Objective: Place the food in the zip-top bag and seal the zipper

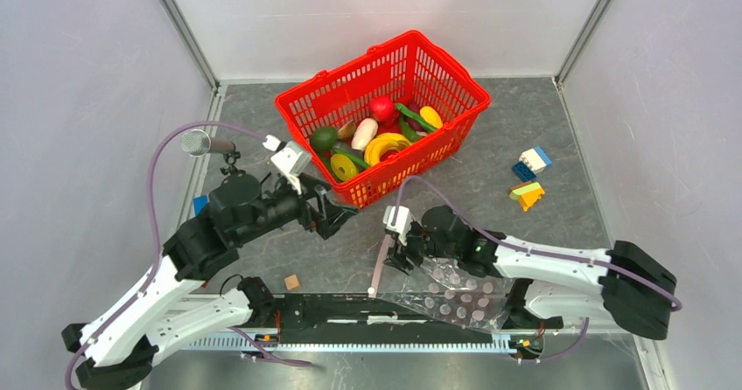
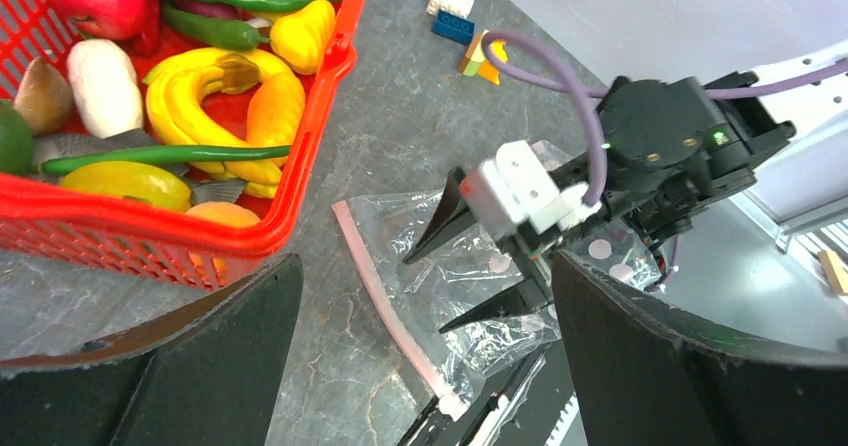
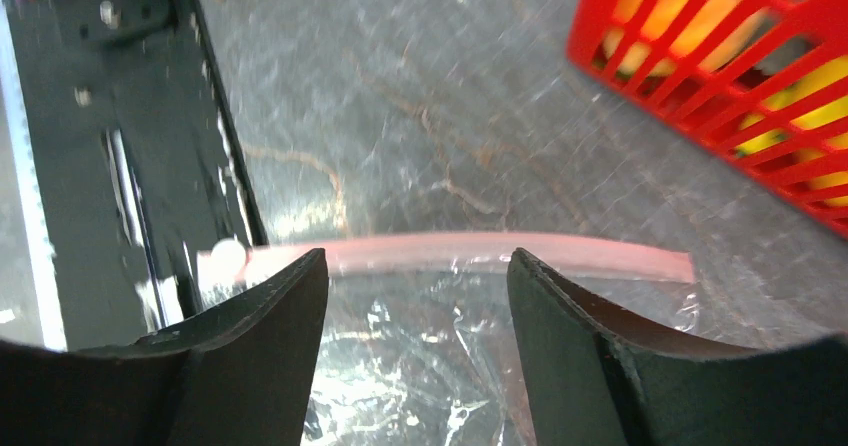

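Both arms share one build. The left arm [image 1: 166, 294] and the right arm [image 1: 560, 263] have smooth white link shells set between bulky matte-black joint housings, rounded at the elbows. Small dark screw heads dot the white shells. A greyish-purple cable [image 1: 156, 206] loops free along the left arm, and a matching one [image 1: 422, 178] arcs over the right wrist. Each wrist carries a boxy white camera block [image 2: 510, 186]. The left tool [image 1: 343, 215] and the right tool [image 2: 424, 294] have black fingers [image 2: 440, 231] tapering to points. A tiny green light [image 2: 716, 136] glows on the right wrist housing.
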